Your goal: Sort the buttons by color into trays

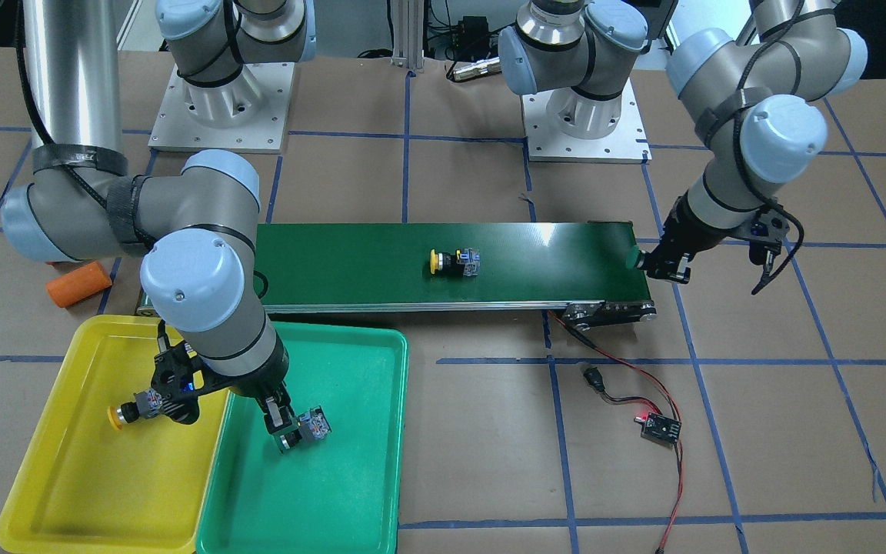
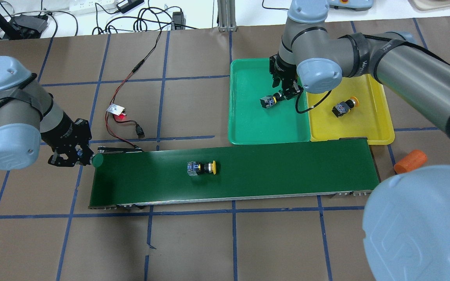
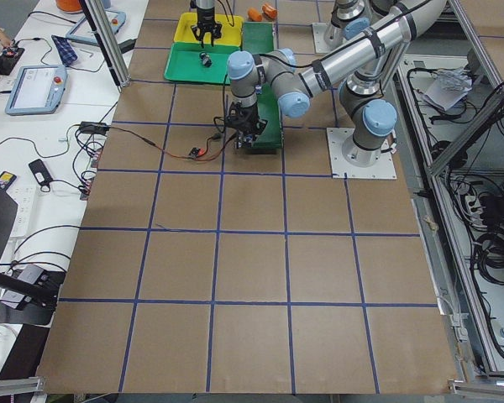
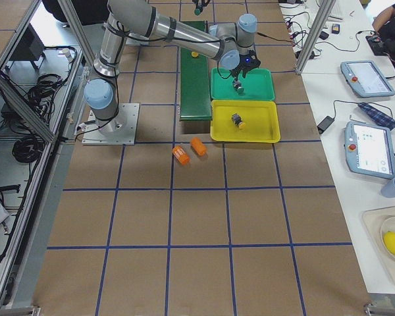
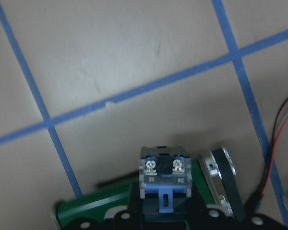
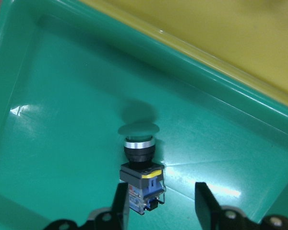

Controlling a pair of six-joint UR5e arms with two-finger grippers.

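Lying between right gripper's (image 6: 161, 194) spread fingers (image 6: 204, 201), green button (image 6: 140, 165) (in green tray (image 6: 48, 96))

A long green belt (image 1: 566, 261) lies on the brown table (image 1: 797, 462), an orange tube (image 1: 78, 284) by one end, a small wired board (image 1: 656, 426) near the other.

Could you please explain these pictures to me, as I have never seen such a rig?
Two robot arms stand at a table. Four cameras are fixed around it; two sit on the wrists. On the table lie a conveyor belt, a yellow tray and a green tray. The left gripper holds a green button at the belt's end. The right gripper is open over a second green button in the green tray. One yellow button lies on the belt, a second yellow button in the yellow tray.
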